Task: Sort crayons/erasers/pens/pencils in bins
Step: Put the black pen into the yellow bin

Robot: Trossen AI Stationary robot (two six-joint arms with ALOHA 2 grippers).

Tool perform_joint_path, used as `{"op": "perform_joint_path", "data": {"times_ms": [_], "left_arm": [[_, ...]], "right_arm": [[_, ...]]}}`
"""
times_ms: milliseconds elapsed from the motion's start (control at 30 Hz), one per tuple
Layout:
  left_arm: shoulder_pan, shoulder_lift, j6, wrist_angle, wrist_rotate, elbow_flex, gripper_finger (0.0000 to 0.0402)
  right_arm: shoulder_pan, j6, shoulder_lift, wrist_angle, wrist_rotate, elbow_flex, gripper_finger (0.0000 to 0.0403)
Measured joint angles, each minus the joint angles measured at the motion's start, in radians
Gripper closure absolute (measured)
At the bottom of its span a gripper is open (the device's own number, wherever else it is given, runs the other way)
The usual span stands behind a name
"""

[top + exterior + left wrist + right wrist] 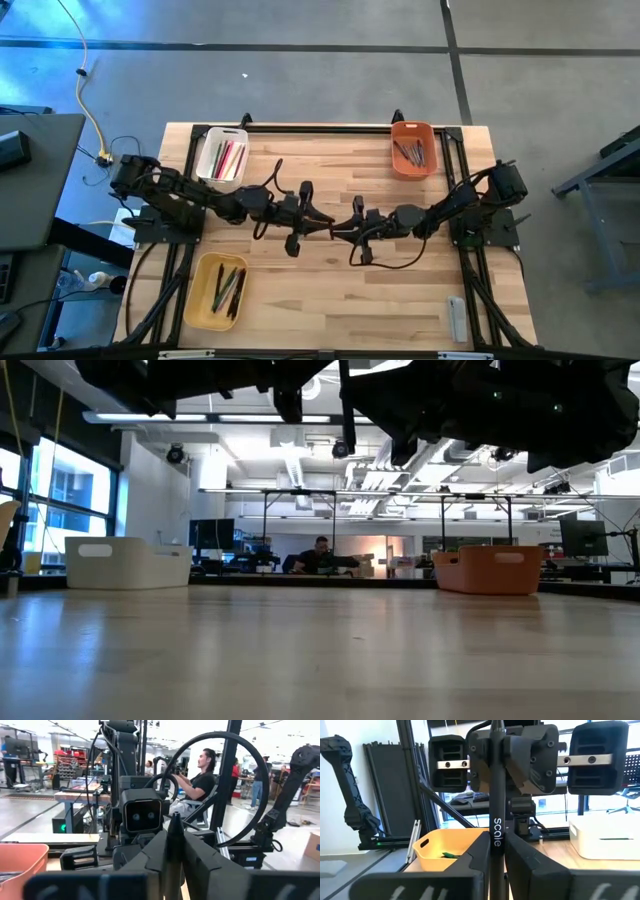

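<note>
High view: your two arms meet over mid-table (330, 290), the left pincer (322, 222) and right pincer (345, 230) tip to tip, with the white bin (205, 165), orange bin (412, 131) and yellow bin (200, 305) already stocked. Low view: no loose sticks show on the boards. Left wrist view: a dark pen (174, 845) stands pinched between your closed fingers. Right wrist view: the right pincer is also clamped on this thin black stick. It looks light, stiff and slick; hold it mid-shaft, squarely.
</note>
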Motion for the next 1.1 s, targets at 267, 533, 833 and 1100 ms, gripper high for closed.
{"op": "perform_joint_path", "data": {"times_ms": [267, 533, 833, 1100], "left_arm": [[0.0, -0.027, 0.0, -0.063, 0.008, 0.024, 0.0388], [-0.005, -0.137, -0.036, -0.415, -0.039, 0.116, 0.0391], [-0.136, -0.212, -0.24, -1.052, -0.153, 0.282, 0.0393], [-0.378, -0.203, -0.731, -1.616, -0.308, 0.437, 0.0393]], "right_arm": [[0.004, 0.002, -0.007, -0.051, 0.036, -0.002, 0.0304], [0.039, -0.01, -0.157, -0.287, 0.116, -0.011, 0.0218], [0.111, 0.006, -0.384, -0.778, 0.244, -0.011, 0.0247], [0.144, 0.08, -0.436, -1.016, 0.386, -0.011, 0.0384]]}}
